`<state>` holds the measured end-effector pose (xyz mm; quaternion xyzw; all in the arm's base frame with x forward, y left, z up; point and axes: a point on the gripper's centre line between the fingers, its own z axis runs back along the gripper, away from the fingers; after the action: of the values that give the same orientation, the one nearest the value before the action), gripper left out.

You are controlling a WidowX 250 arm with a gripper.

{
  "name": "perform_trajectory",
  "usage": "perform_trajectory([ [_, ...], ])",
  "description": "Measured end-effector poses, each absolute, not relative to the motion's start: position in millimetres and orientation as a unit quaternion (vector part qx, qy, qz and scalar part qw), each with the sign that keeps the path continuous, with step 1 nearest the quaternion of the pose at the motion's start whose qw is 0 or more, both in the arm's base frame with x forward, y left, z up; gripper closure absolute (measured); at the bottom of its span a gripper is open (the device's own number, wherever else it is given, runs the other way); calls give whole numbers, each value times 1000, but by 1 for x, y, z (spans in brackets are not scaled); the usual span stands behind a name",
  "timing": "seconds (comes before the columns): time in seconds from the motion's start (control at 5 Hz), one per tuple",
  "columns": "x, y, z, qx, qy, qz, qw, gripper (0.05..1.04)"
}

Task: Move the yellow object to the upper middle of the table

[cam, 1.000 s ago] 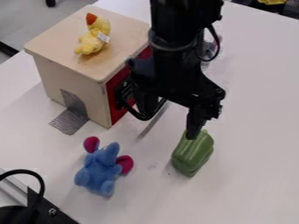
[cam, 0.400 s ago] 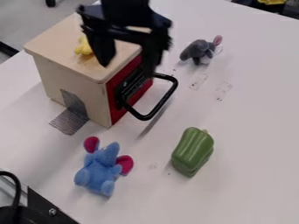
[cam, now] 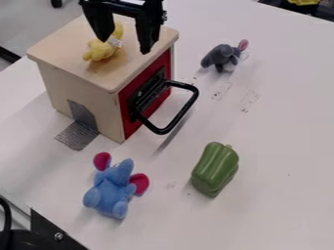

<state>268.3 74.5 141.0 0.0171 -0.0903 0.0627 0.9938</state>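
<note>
The yellow plush toy [cam: 99, 51], soft and small, lies on the flat top of the pale wooden box [cam: 62, 44], which stands on the white table [cam: 281, 146]. Above this top, the black two-finger gripper [cam: 124, 45] hangs down, with its two fingers spread well apart and nothing held between them. One finger covers a part of the toy in the view; whether it touches the toy, I cannot tell.

The box has a red front [cam: 165, 59] with a black looped handle [cam: 180, 113], and a grey mesh strip [cam: 78, 135] is at the foot of its side. Behind the handle, towards the far part of the table, there is a grey plush animal [cam: 223, 56] with pink ear. Nearer to the camera are a blue plush elephant [cam: 111, 190] with dark pink ears and, apart from it, a green toy pepper [cam: 215, 169].
</note>
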Motion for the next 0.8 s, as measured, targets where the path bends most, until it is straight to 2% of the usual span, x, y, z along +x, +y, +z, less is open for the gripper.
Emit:
perform_trajectory([
  [0.4,285,107,126,42,-59,64,995,83],
  [0.8,278,119,125,37,-50,82,995,83],
])
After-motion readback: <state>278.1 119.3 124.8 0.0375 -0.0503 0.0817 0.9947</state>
